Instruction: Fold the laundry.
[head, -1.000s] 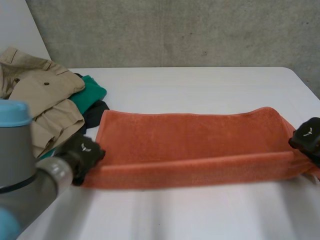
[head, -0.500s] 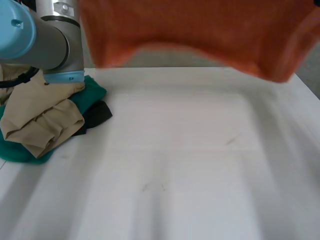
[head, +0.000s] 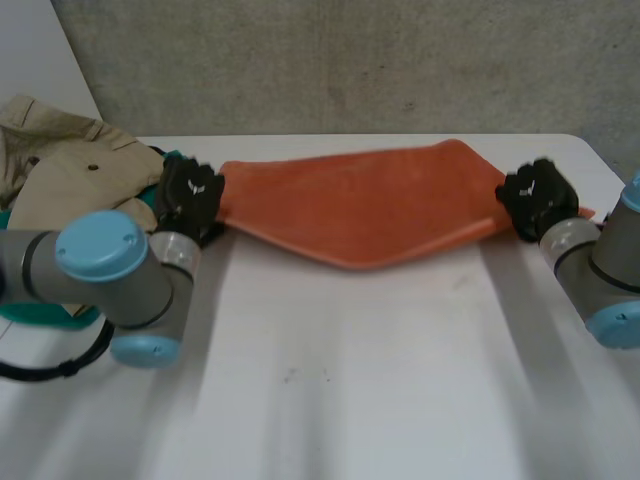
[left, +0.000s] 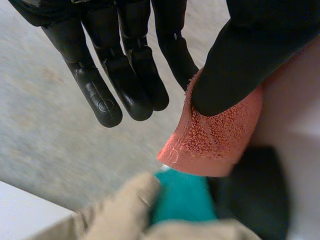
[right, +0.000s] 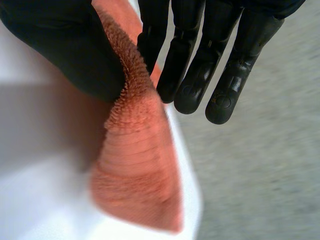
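Observation:
An orange towel hangs stretched between my two hands above the far half of the white table, sagging in the middle. My left hand holds its left end; in the left wrist view the thumb pinches the towel corner against a finger while the other fingers stay straight. My right hand holds the right end; in the right wrist view its thumb pinches the towel corner against a finger.
A pile of clothes lies at the table's left: beige trousers over a green garment, with green cloth and a dark garment under my left hand. A concrete wall stands behind the table.
The towel lay folded on the table a second ago, was swung up high, and now hangs lower and farther back, stretched between both hands.

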